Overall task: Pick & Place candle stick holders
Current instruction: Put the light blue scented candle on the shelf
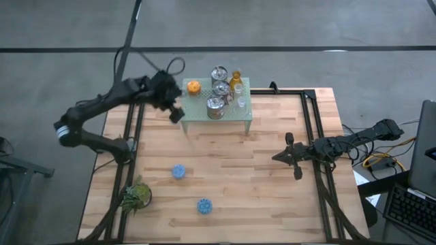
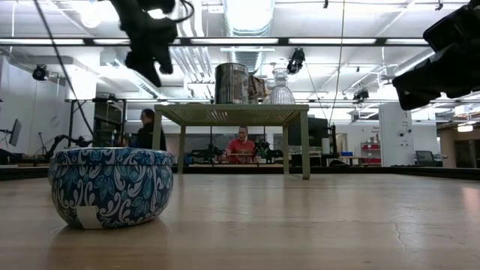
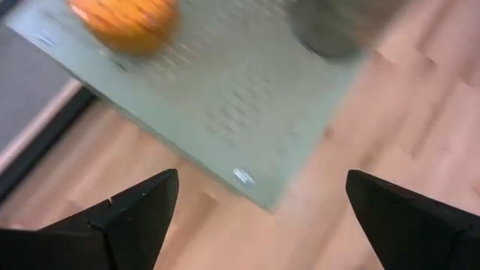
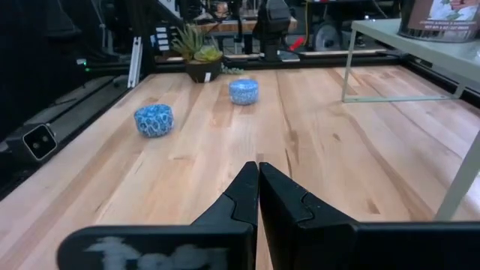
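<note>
Your left gripper (image 1: 176,112) hangs released above the pale-green stand's (image 1: 235,114) left edge, beside the orange holder (image 1: 193,86) on it. Silvery holders (image 1: 219,89) crowd the stand's middle. Two blue holders (image 1: 178,171) sit on the bench (image 1: 266,177) toward its near-left corner. Your right gripper (image 1: 289,156) waits clenched near the right edge.

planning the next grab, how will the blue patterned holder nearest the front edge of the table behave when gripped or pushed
The blue holder is squat and wide with a flat base, so it probably slides rather than tips or rolls. Its bulging, glossy-looking sides may slip in the fingers. It looks like a small tin, so likely light.
</note>
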